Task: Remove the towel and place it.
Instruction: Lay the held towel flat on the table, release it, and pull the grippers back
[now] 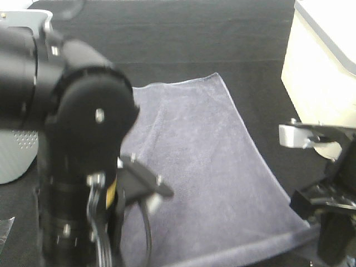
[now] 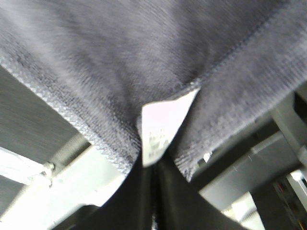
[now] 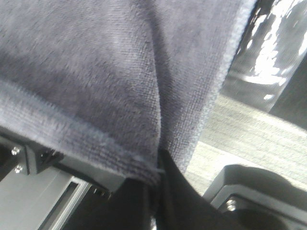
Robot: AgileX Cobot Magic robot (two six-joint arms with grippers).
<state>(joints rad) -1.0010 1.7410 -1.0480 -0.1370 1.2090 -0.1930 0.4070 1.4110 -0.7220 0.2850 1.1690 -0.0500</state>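
The towel (image 1: 200,167) is spread wide over the black counter (image 1: 194,44). Its far end looks like it lies flat on the counter. Its near end is lifted up a little, with one corner in each tool.

I think the two tools hold the two near corners so the towel is pulled wide and flat. That way it should not bunch up when it is put down.

The left tool (image 2: 153,167) is shut tight on a corner of the towel. It pinches the cloth right by a small white label (image 2: 163,124), and the stitched edges run away from it on both sides. The right tool (image 3: 158,170) is shut tight on the other corner, and the cloth folds into a crease where it pinches.

The left arm (image 1: 83,139) stands tall and close, bent at its big round joint, and its lower part points down. It hides its own corner of the towel from the high view. The right arm (image 1: 334,211) sits low at the right side, just beside the near right corner of the towel.

A grey basket (image 1: 16,150) with little holes peeks out behind the left arm. The towel is not in it. A pale box (image 1: 317,78) sits far off to the right, apart from the towel.
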